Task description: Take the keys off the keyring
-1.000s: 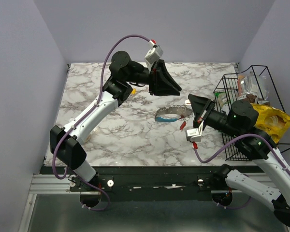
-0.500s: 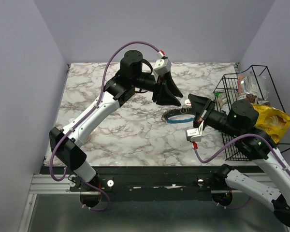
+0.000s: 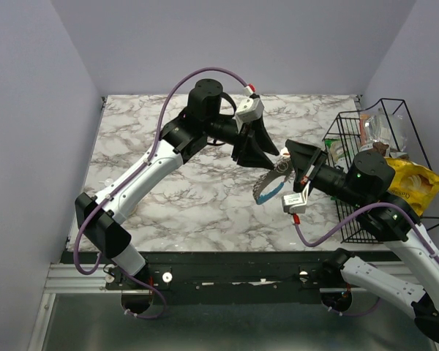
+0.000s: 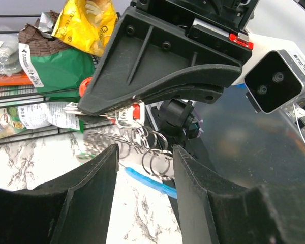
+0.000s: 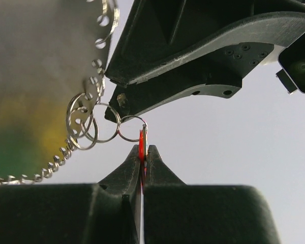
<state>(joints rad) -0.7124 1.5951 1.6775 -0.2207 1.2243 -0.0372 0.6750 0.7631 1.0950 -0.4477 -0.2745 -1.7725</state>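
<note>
The keyring (image 3: 268, 193), a loop part grey and part bright blue, hangs tilted over the marble table (image 3: 154, 197), its upper end raised between the two grippers. Small metal rings (image 5: 89, 122) link it to a red key (image 5: 142, 143), pinched flat in the closed jaws of the right gripper (image 5: 143, 151). The left gripper (image 4: 144, 152) faces it, jaws apart, gripping nothing. A wire basket (image 3: 335, 128) of snack packets stands at the right.
</note>
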